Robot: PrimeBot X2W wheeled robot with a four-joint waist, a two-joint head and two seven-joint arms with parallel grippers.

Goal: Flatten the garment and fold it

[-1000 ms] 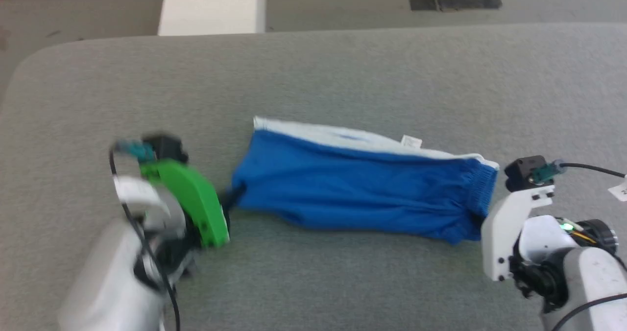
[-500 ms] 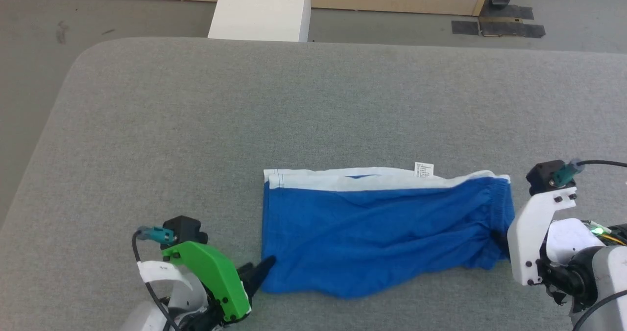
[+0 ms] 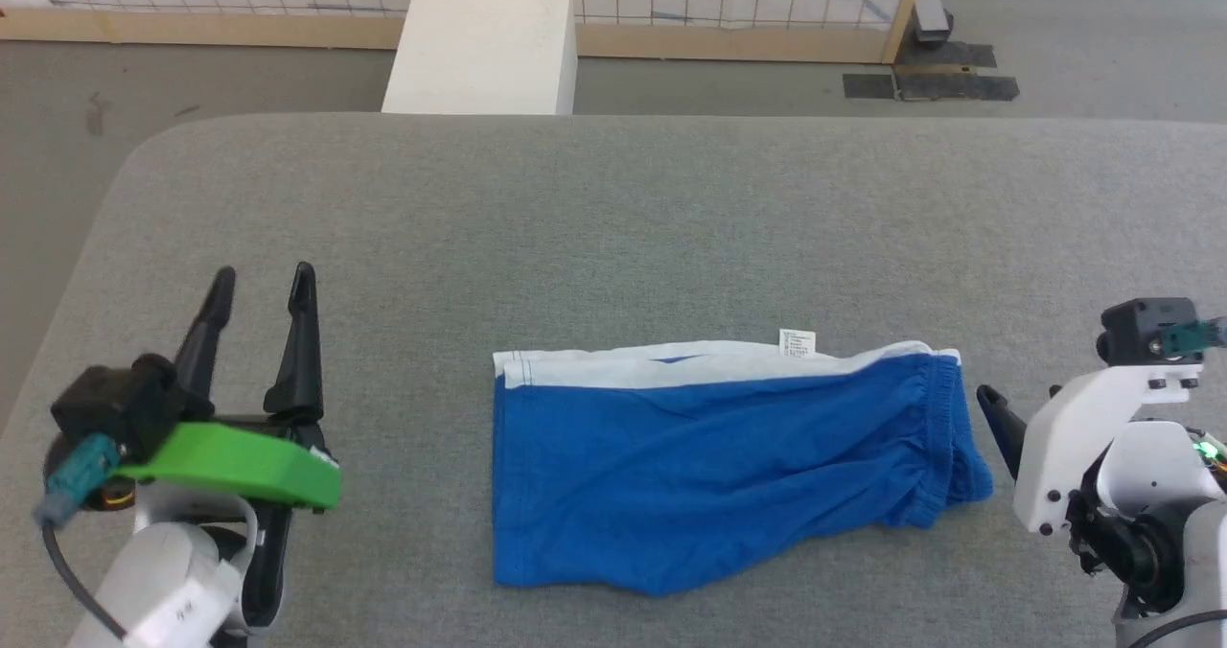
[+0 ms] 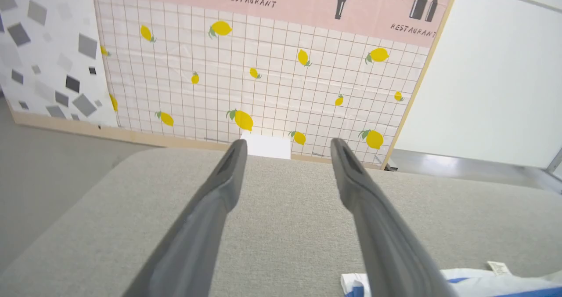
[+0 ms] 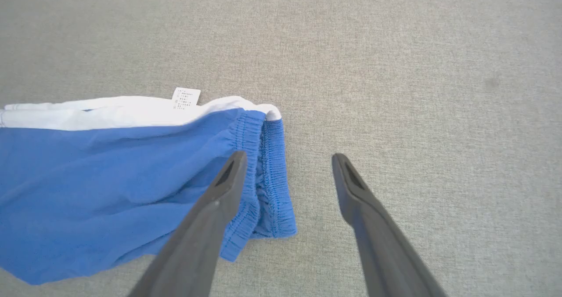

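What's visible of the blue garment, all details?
The royal-blue soft cloth garment lies flat, lightly wrinkled, on the grey fabric table. A broad white band runs along its far edge with a small white label; a gathered elastic hem ends its right side. The open right hand beside it grips nothing.

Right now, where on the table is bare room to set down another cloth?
The widest bare patch is the table strip between the garment and the far edge. Another lies between the left gripper and the garment's left end. It is crowded at the garment's right end, where the right gripper stands close.
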